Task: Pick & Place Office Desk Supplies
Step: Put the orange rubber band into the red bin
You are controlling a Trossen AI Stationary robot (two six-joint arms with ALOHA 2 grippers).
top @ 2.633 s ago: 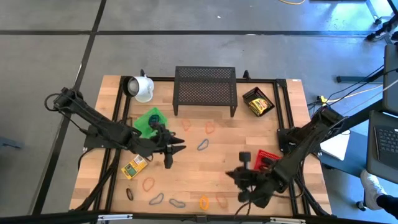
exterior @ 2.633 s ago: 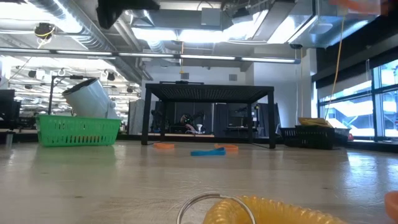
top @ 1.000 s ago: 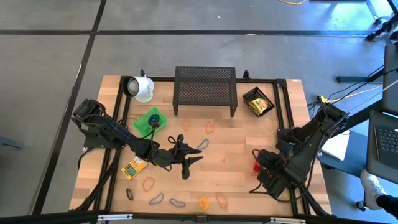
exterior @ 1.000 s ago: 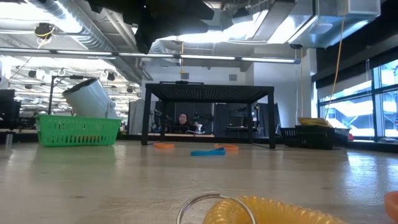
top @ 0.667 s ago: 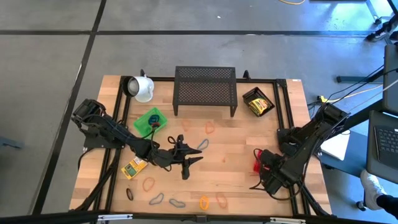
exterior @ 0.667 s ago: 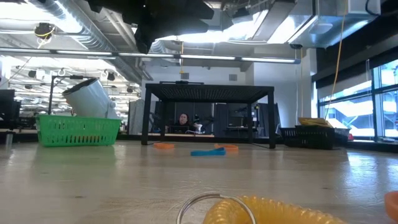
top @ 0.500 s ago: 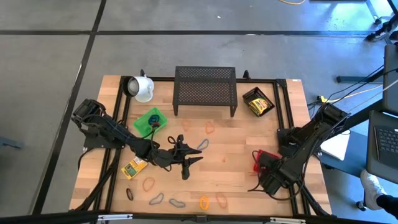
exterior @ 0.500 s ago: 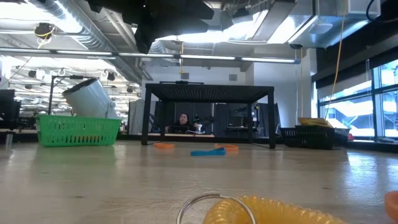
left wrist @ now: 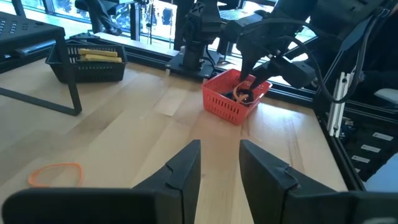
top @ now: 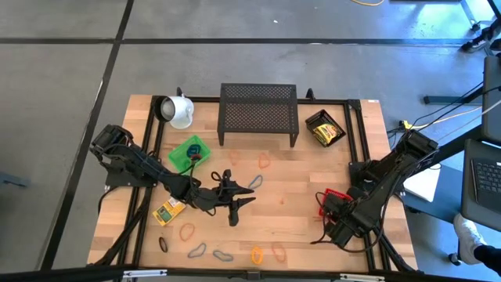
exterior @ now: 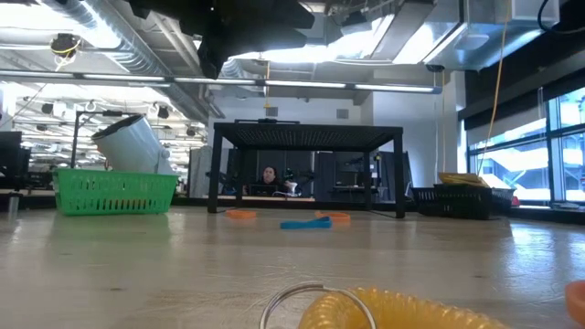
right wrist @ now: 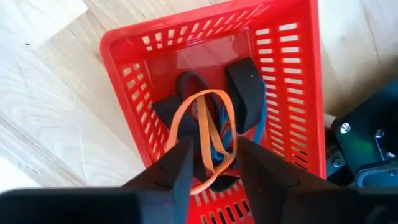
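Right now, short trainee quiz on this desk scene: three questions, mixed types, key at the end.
1. True or false: the right gripper hangs over the red basket.
2. Which loop lies on top of the pile in the red basket? A) blue B) orange C) green
3. What lies on its side at the table's far left corner, beside the black mesh shelf?

Key
1. True. Its fingers stand apart above the basket.
2. B, the orange loop.
3. The white mug.
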